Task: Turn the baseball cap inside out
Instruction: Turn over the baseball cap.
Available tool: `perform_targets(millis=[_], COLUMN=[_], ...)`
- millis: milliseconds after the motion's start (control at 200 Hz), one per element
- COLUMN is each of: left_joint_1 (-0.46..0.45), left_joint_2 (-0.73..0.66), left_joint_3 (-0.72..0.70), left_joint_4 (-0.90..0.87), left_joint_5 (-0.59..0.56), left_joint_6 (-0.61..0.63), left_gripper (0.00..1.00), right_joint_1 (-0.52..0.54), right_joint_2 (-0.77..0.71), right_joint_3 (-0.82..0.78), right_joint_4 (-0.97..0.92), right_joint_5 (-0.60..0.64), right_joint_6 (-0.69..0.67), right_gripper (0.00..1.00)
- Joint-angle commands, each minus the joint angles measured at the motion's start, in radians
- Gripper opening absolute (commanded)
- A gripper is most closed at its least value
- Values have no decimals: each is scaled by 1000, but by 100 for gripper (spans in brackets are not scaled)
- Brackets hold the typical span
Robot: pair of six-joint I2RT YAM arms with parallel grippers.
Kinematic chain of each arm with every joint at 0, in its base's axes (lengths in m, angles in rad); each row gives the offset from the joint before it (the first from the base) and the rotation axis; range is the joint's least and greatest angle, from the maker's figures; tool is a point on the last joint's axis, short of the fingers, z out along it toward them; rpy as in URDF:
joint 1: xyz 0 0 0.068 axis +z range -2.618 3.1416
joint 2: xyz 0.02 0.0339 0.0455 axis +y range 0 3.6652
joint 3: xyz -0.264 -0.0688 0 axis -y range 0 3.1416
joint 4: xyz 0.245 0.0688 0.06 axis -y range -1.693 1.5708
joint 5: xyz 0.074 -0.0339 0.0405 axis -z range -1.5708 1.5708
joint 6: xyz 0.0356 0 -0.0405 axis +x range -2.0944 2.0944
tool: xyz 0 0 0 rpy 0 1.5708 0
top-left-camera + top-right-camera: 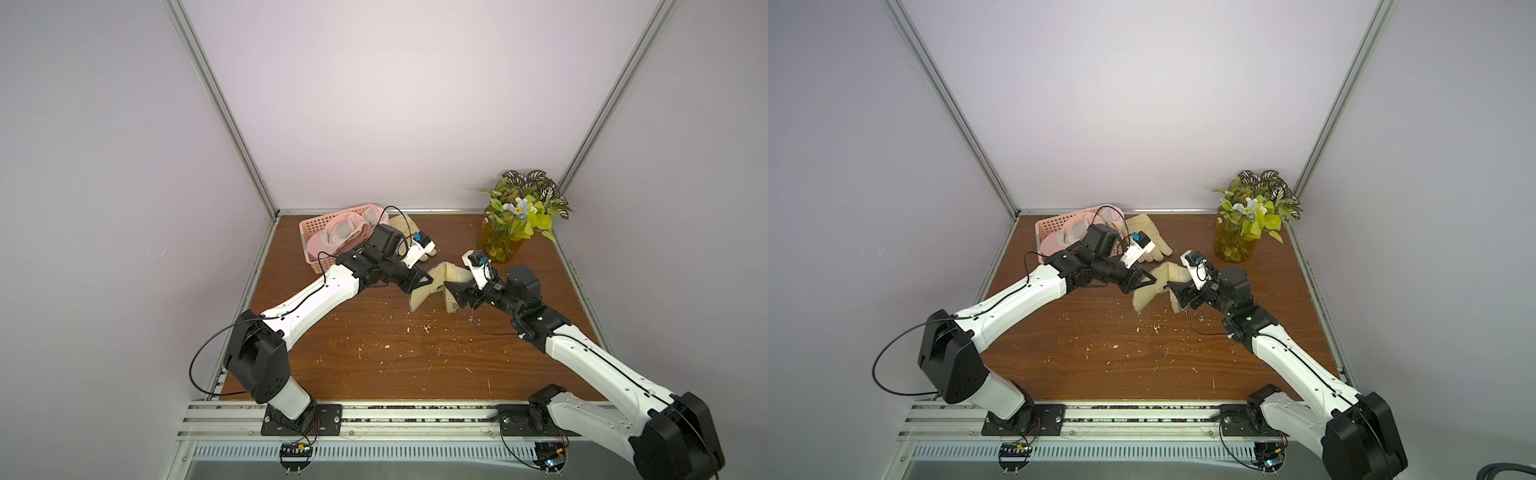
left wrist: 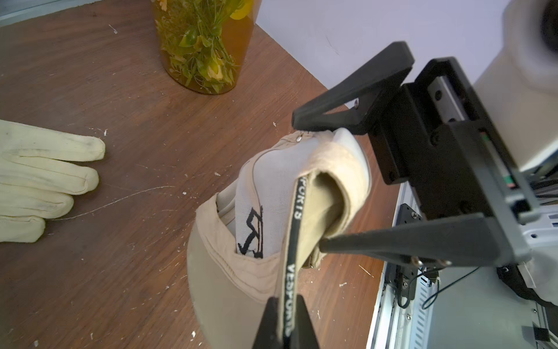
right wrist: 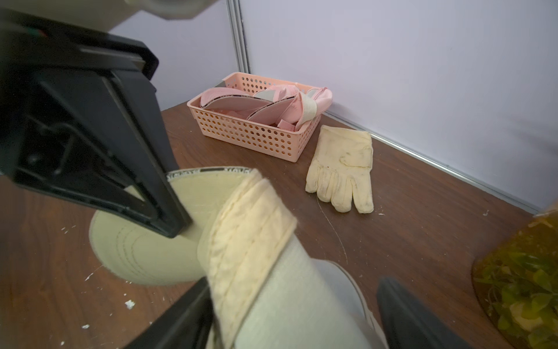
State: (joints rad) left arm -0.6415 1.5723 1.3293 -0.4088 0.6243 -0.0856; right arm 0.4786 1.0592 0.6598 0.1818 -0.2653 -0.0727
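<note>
The beige baseball cap [image 1: 422, 293] [image 1: 1148, 293] hangs between both grippers over the middle of the wooden table. My left gripper [image 2: 285, 302] [image 1: 430, 284] is shut on the cap's rim, pinching the sweatband with its black lettered tape. The white inner lining [image 2: 271, 181] bulges outward and the brim [image 2: 223, 287] hangs toward the table. My right gripper [image 3: 294, 282] [image 1: 448, 286] stands open around the bulging crown. One of its fingers [image 3: 187, 305] touches the fabric; the other [image 3: 401, 308] stands a little apart from it.
A pink basket [image 1: 316, 232] [image 3: 256, 136] with pink caps sits at the back left. A cream glove [image 1: 1150, 237] [image 3: 344, 169] lies beside it. An amber vase of flowers [image 1: 498, 245] stands at the back right, close to the right wrist. White flecks dot the table.
</note>
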Motion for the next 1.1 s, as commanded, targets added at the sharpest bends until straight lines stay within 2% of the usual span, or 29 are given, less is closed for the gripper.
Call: perform_targets(millis=[0,100,155,200,245,335,425,550,656,796,976,1096], left_joint_1=[-8,-9,-9,-9,-8,-7,-7,-7,-6,-4,-5,-4], left_joint_2=[-6,-13,-23,-31,-39,-60,-93,-171,-238,-297,-303,-293], left_joint_3=[5,-17,-45,-66,-88,-139,-206,-346,-468,-594,-669,-700], left_joint_4=[12,55,107,147,186,248,307,476,628,788,894,927], left_joint_5=[83,67,57,46,34,-13,-90,-151,-207,-212,-176,-174], left_joint_6=[24,1,-23,-44,-62,-83,-99,-127,-155,-179,-181,-185], left_gripper=[0,2,14,22,39,61,76,87,89,86,71,54], right_joint_1=[6,8,8,8,7,5,6,6,6,6,6,6], right_joint_2=[22,30,30,25,19,5,-12,-23,-21,-11,1,9], right_joint_3=[6,13,15,16,18,26,31,48,69,85,95,99], right_joint_4=[2,7,15,19,20,17,19,5,-30,-57,-59,-61], right_joint_5=[-17,-25,-27,-13,-1,8,-11,-46,-102,-155,-209,-231], right_joint_6=[-4,39,66,95,132,205,261,299,313,328,349,358], right_gripper=[65,33,17,7,0,0,0,0,0,0,0,0])
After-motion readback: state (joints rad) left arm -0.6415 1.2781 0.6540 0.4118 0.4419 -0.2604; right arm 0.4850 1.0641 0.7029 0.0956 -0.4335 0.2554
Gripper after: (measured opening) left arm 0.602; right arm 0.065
